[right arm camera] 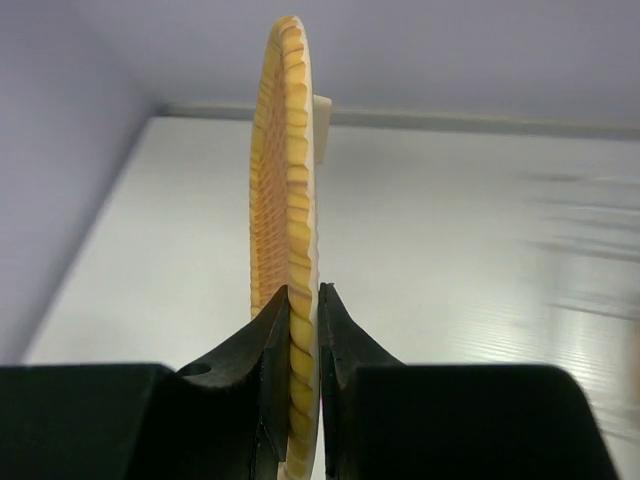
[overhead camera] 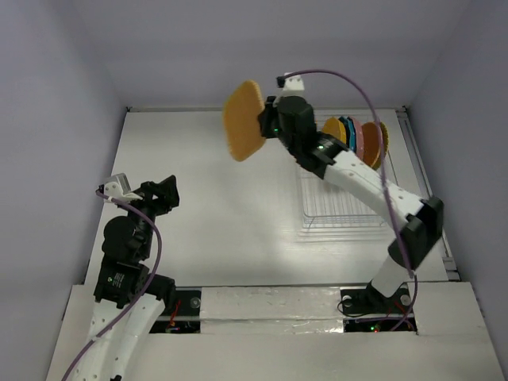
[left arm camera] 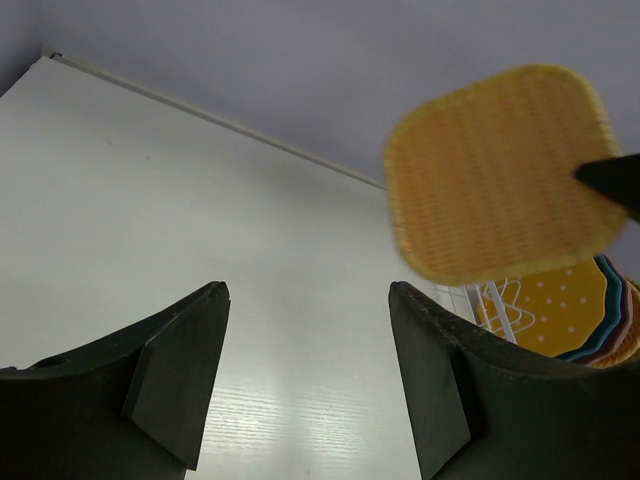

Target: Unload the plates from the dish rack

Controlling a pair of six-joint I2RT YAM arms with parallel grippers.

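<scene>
My right gripper (overhead camera: 266,123) is shut on the rim of an orange woven-look rounded-square plate (overhead camera: 242,121) and holds it on edge in the air, left of the dish rack (overhead camera: 337,210). The plate shows edge-on between the right fingers (right arm camera: 298,200) and flat-on in the left wrist view (left arm camera: 505,170). Several plates (overhead camera: 361,139), orange, teal and pink, stand upright in the rack's far end; they also show in the left wrist view (left arm camera: 565,310). My left gripper (overhead camera: 163,193) is open and empty, low at the table's left side; its jaws stand wide apart (left arm camera: 308,330).
The white table (overhead camera: 214,206) is walled at the back and both sides. The rack's near part holds only bare wire slots. The right arm (overhead camera: 373,190) stretches over the rack. A purple cable (overhead camera: 361,95) loops above the right arm.
</scene>
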